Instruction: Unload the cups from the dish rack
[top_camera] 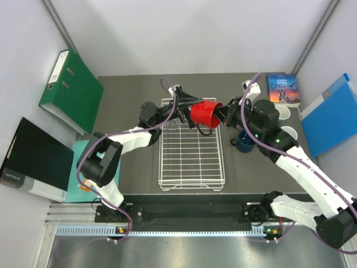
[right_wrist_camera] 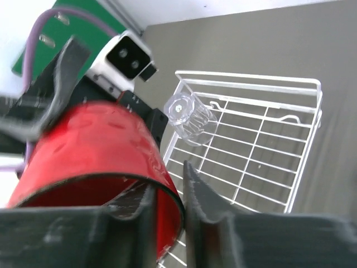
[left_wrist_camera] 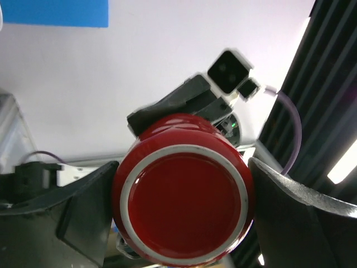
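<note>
Over the dark table [top_camera: 128,89], the red mug [top_camera: 204,113] hangs on its side above the far end of the dish rack [top_camera: 192,178]. My left claw [top_camera: 191,109] hugs its bottom. My right claw [right_wrist_camera: 167,178] pinches its rim. The mug's mouth faces right, so I think the right arm should carry it off.

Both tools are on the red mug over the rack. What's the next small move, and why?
Probably open the left tool and let go. The right tool pinches the rim of the red mug, one finger inside, one outside, while the left tool grips near its base above the rack. A dark blue mug stands on the table at the right, so that arm likely carries it off.
</note>
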`<state>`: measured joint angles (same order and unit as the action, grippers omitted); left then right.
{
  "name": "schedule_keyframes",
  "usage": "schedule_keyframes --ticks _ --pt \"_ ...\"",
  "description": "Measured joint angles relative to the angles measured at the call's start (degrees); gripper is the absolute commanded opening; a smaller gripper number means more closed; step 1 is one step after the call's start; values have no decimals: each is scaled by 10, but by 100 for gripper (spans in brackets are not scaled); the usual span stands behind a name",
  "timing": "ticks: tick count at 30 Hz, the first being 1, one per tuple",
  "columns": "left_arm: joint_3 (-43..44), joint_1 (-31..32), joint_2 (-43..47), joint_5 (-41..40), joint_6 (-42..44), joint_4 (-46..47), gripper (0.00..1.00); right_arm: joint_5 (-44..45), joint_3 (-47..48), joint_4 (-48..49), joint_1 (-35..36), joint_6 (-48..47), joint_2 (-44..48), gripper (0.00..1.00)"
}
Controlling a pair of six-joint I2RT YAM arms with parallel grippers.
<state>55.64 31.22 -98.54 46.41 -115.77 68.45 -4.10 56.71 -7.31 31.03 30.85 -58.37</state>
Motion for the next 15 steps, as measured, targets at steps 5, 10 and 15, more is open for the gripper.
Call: schedule_keyframes --ticks 5,10,15 --pt "0 -8 1 5 -40 -15 0 -32 0 1 -3 -35 -1 0" --pt "0 -8 1 9 -40 -12 63 -42 -1 -2 -6 -34 5 0" --pt "20 -8 -1 28 -36 -11 99 -46 -2 -15 -6 -37 28 0"
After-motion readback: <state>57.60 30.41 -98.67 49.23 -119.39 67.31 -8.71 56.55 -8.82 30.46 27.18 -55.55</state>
